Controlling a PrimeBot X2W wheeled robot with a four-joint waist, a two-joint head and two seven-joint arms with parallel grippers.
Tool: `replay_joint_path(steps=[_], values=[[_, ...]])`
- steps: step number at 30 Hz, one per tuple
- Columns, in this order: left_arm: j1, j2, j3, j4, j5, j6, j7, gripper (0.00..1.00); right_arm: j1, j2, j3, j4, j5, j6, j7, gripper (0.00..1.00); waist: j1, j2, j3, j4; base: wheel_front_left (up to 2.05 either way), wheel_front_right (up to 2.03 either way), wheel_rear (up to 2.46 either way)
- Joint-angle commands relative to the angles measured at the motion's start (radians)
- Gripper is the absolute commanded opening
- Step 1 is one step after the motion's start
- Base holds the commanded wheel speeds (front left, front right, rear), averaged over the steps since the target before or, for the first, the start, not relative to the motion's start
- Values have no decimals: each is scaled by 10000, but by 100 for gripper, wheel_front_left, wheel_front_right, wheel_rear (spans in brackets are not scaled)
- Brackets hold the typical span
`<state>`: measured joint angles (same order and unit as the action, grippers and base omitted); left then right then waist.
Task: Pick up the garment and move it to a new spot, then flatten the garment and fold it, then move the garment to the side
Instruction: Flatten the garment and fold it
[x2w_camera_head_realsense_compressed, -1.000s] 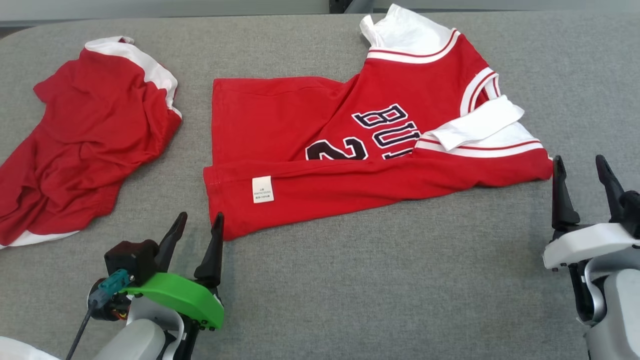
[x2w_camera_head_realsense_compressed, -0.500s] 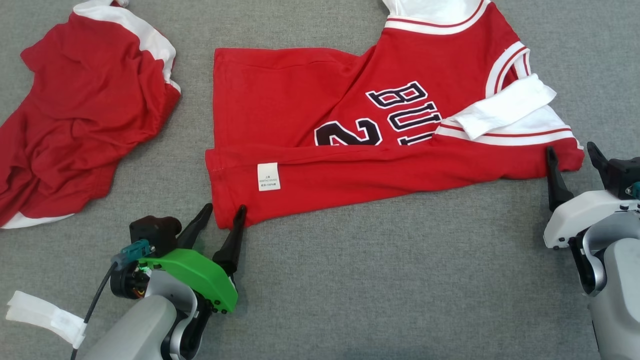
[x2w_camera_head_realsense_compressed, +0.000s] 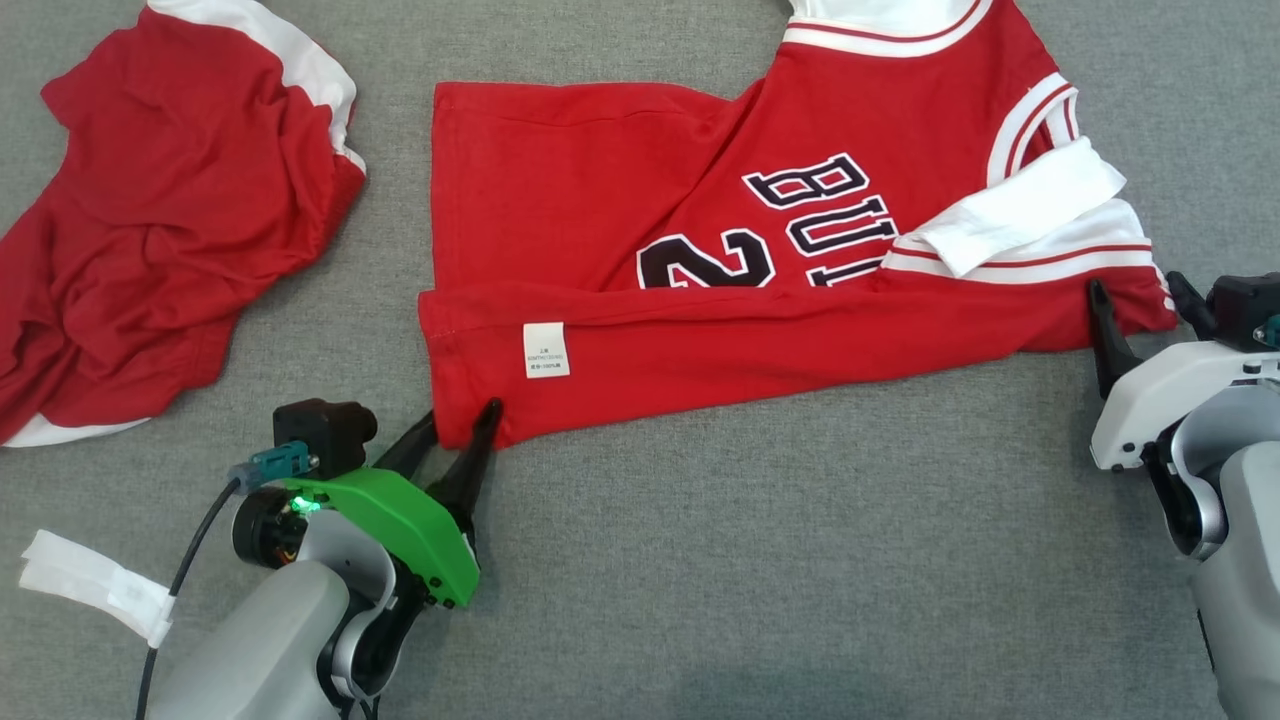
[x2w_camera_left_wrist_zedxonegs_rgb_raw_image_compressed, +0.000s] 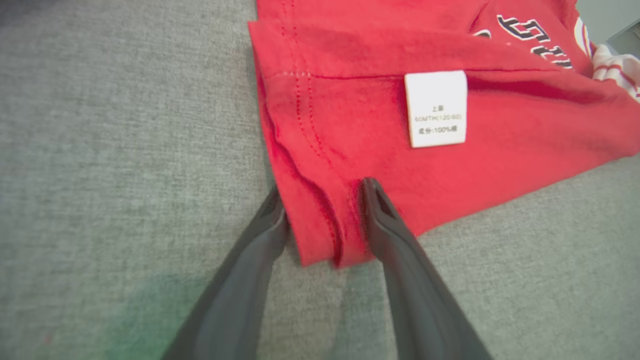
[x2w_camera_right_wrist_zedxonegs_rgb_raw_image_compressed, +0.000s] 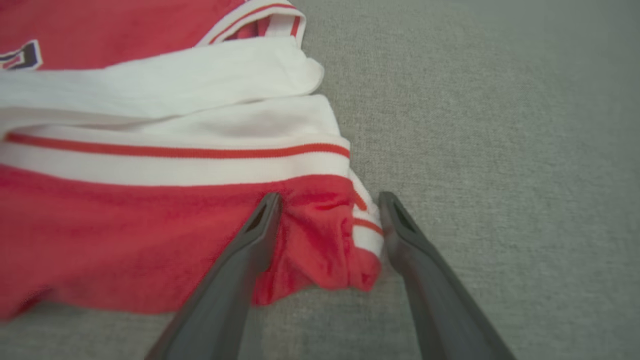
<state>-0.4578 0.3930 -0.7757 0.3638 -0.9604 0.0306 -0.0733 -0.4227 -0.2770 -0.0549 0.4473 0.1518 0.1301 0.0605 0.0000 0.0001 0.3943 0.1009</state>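
A red jersey (x2w_camera_head_realsense_compressed: 700, 330) with white sleeves and dark lettering lies partly folded on the grey table, its near long edge doubled over and showing a white label (x2w_camera_head_realsense_compressed: 546, 350). My left gripper (x2w_camera_head_realsense_compressed: 460, 415) is open, one finger on each side of the jersey's near left hem corner (x2w_camera_left_wrist_zedxonegs_rgb_raw_image_compressed: 320, 235). My right gripper (x2w_camera_head_realsense_compressed: 1135, 287) is open too and straddles the near right corner by the white-striped sleeve (x2w_camera_right_wrist_zedxonegs_rgb_raw_image_compressed: 345, 235). In both wrist views the fabric bunches between the fingers, which are still apart.
A second red and white garment (x2w_camera_head_realsense_compressed: 170, 200) lies crumpled at the far left. The grey fabric table (x2w_camera_head_realsense_compressed: 750, 560) stretches bare along its near side between my arms. A white tag (x2w_camera_head_realsense_compressed: 95, 595) hangs on the left arm's cable.
The head camera has tipped down and forward. Both grippers have come down from beside the jersey's near corners to straddle those two corners.
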Motion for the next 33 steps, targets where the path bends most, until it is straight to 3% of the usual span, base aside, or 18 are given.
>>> replay_joint_path(steps=[1,2,3,9,14,19,25,29,33], values=[[224,-221,-362,269,-208,-182,403,0,-45,40,307,84,260,20,331,58,0,-1,44,14,0,0,0],[203,-244,-376,302,-263,-276,484,0,-48,-2,471,75,448,25,487,4,0,-1,58,15,0,0,0],[169,-232,-377,328,-248,-327,524,0,-44,-65,637,79,680,25,630,0,0,-1,67,17,0,0,0],[-175,356,-94,-69,-526,-633,847,0,-409,-817,1250,-530,2143,19,1420,0,0,-1,-103,-42,0,0,0],[-431,1240,269,-1349,-639,-473,1189,0,-419,-1624,751,-1535,3158,-1,2295,0,0,-1,-499,-29,0,0,0],[325,2091,286,-3166,-785,-48,1781,0,621,-2135,-234,-3097,3711,-6,3845,0,0,-1,-793,-120,0,0,0],[1834,2552,-208,-4686,-647,671,1837,0,2868,-1600,-1358,-5102,3725,-3,5394,0,0,-1,-622,-372,0,0,0],[2310,2528,-414,-4481,-438,952,1629,0,3695,-1035,-1762,-5512,3607,-1,5462,0,0,-1,-429,-463,0,0,0],[2488,2131,-481,-3966,-451,1111,1287,0,4035,-483,-1853,-5251,3156,-3,4996,0,0,-1,-273,-508,0,0,0]])
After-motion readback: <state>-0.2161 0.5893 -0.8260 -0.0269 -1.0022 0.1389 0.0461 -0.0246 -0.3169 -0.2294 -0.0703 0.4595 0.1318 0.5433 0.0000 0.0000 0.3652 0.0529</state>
